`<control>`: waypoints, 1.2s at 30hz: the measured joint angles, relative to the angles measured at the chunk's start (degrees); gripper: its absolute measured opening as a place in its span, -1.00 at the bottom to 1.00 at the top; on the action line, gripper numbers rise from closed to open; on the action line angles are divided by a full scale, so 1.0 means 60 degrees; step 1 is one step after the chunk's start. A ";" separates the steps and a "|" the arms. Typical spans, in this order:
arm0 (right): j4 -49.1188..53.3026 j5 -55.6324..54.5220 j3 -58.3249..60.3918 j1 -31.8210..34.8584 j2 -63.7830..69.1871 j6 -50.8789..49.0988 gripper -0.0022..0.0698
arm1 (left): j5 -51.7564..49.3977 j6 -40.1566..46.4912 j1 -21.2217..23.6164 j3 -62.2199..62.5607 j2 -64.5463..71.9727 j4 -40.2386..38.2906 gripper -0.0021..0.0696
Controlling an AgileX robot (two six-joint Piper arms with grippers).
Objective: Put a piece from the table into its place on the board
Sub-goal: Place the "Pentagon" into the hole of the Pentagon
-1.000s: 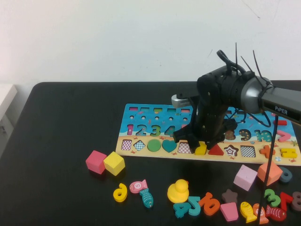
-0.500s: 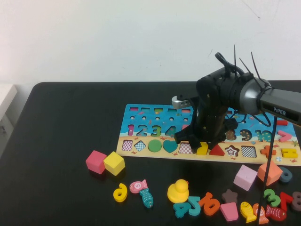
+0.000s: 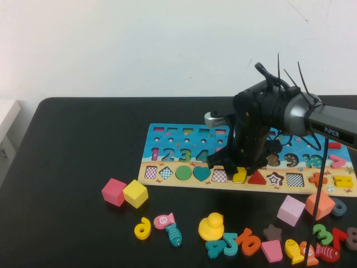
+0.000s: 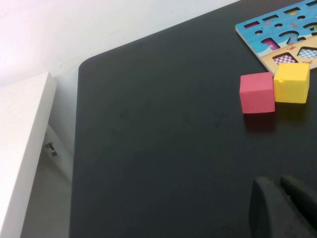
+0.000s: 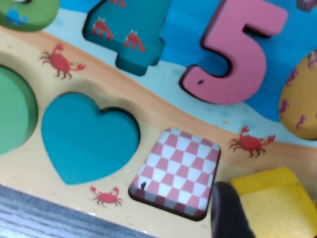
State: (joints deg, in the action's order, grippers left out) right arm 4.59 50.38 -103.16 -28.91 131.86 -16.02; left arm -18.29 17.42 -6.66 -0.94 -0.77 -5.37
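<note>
At the far left edge of the black matte table, the left gripper hangs high over bare tabletop, only dark finger ends showing, so I cannot tell how its jaws stand. Right of it, a pink wooden cube and a yellow wooden cube sit touching on the near side of the long wooden puzzle board, blue on its far half and sandy on its near half. Along the board's near row, from the left, lie a green round piece, a teal heart piece and an unfilled red-checked slot. Just right of that slot is the small flat yellow wooden pentagon, on the sandy strip and beside a red triangle piece. The right gripper is down over the board, grasping the pentagon, one dark finger against its left edge. A yellow duck and scattered coloured numbers and fish lie along the near table.
</note>
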 joint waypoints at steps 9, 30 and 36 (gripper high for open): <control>0.0000 0.0064 0.0000 0.0000 0.0000 -0.0505 0.09 | 0.0000 0.0000 0.0000 0.0000 0.0000 0.0000 -0.95; 0.0080 0.0185 0.0000 0.0000 0.0073 -0.0528 0.09 | 0.0000 0.0000 0.0000 0.0000 0.0000 0.0000 -0.95; 0.0067 0.0262 0.0000 0.0000 0.0073 -0.0528 0.09 | 0.0000 0.0000 0.0000 0.0000 0.0000 0.0000 -0.95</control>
State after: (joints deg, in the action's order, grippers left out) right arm 4.99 51.95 -103.16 -28.91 132.30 -19.19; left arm -18.29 17.42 -6.66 -0.94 -0.77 -5.37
